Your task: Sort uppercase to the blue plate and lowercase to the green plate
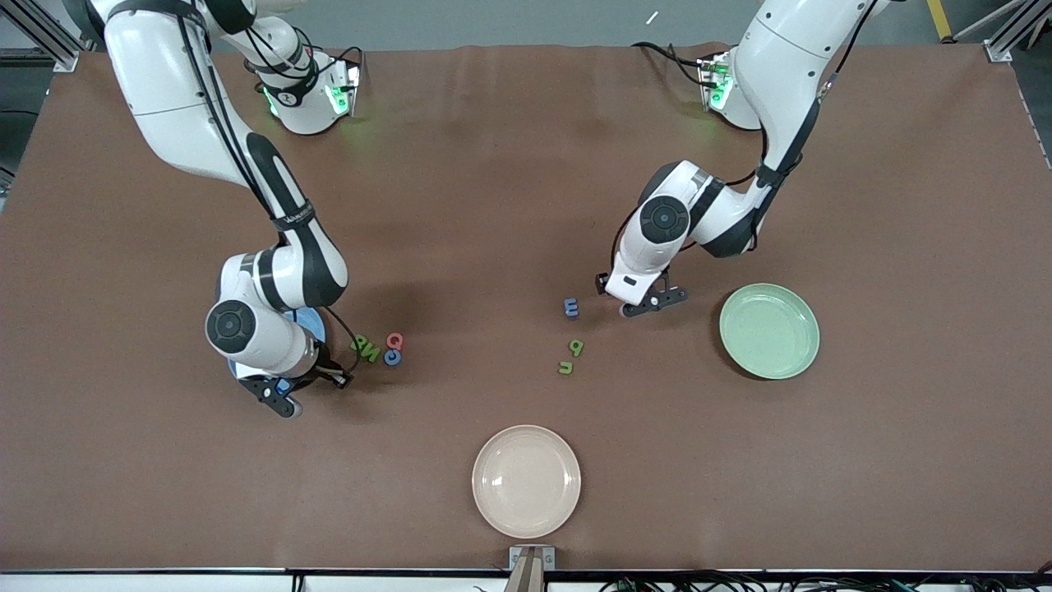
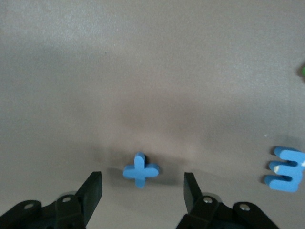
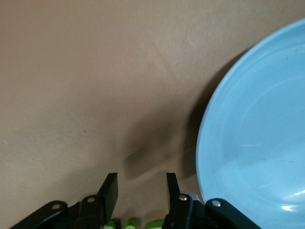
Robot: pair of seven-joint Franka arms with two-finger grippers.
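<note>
The left gripper (image 2: pixel 142 191) is positioned low over the tabletop (image 1: pixel 526 164) with its jaws spread apart, one on each side of the blue x-shaped letter (image 2: pixel 140 170), which lies flat and is not touched by either finger. The blue m-shaped letter (image 1: pixel 571 307) lies flat just beside the left gripper, toward the right arm's end of the tabletop. The green q-shaped letter (image 1: pixel 577 348) and the green u-shaped letter (image 1: pixel 566 367) lie nearer to the front camera than the m-shaped letter, close to each other but apart. The green plate (image 1: pixel 769 330) sits near the left gripper, toward the left arm's end of the tabletop, with nothing on it. The right gripper (image 3: pixel 141 193) hangs beside the rim of the blue plate (image 3: pixel 257 143), its jaws partly parted with nothing between them, near a green foam piece (image 3: pixel 129 222), of which only the top edges show; which letter it is cannot be told. A green letter (image 1: pixel 365 349), the red-pink Q (image 1: pixel 394 339) and the blue C-shaped ring (image 1: pixel 392 357) lie clustered on the tabletop just beside the right gripper. The cream plate (image 1: pixel 526 481) sits nearest the front camera.
</note>
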